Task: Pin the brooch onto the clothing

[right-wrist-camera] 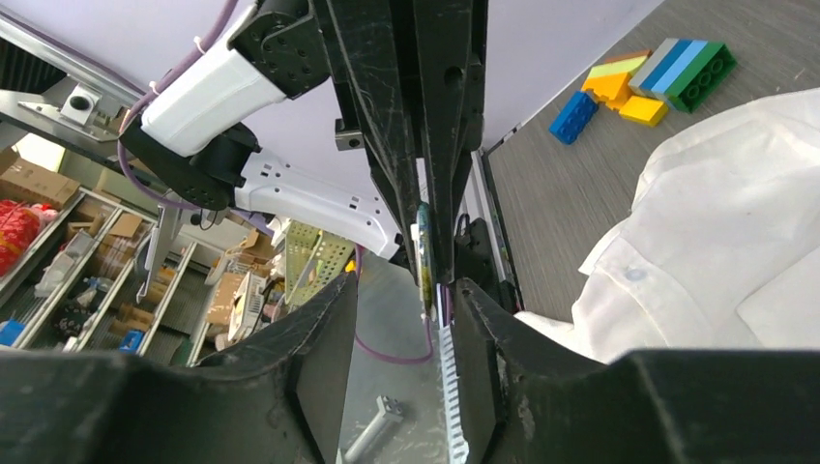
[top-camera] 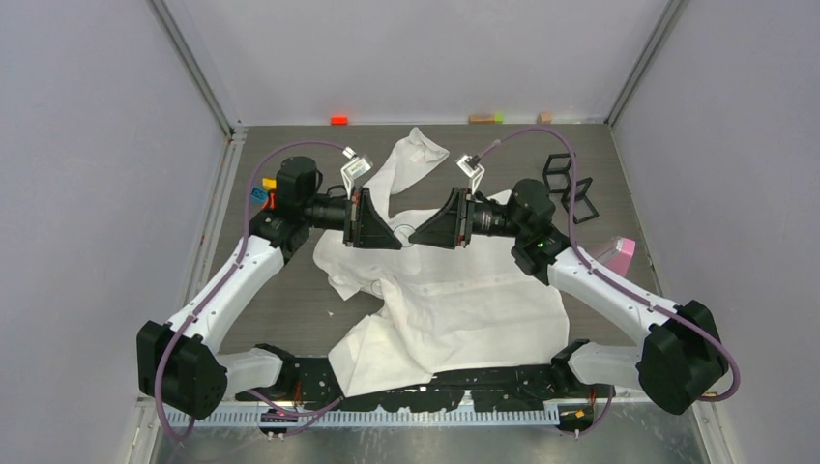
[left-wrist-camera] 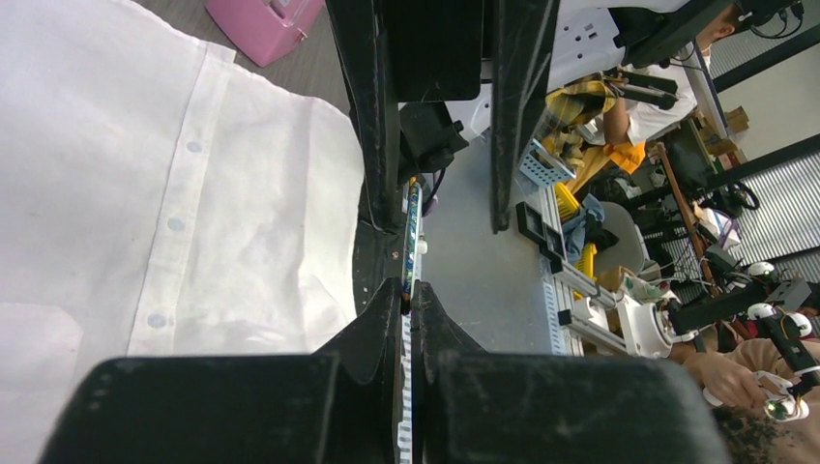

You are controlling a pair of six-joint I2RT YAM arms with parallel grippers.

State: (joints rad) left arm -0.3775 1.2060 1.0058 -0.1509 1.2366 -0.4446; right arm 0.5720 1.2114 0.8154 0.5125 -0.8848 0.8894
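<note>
Over the shirt (top-camera: 464,300), wrist views show brooch (left-wrist-camera: 413,224) edge-on.

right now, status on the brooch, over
Left pincer shut on brooch. Right pincer open around it. Shirt spread underneath, unpinned. Pink box off to the side.

Clearance, as I find it: bare table (top-camera: 290,311) left of and behind the shirt (top-camera: 464,300); wire cubes (top-camera: 569,184) and pink box (top-camera: 619,253) crowd the right; my left pincer (left-wrist-camera: 406,295) and right pincer (right-wrist-camera: 401,300) meet tip to tip, brooch (right-wrist-camera: 424,253) wedged between.
</note>
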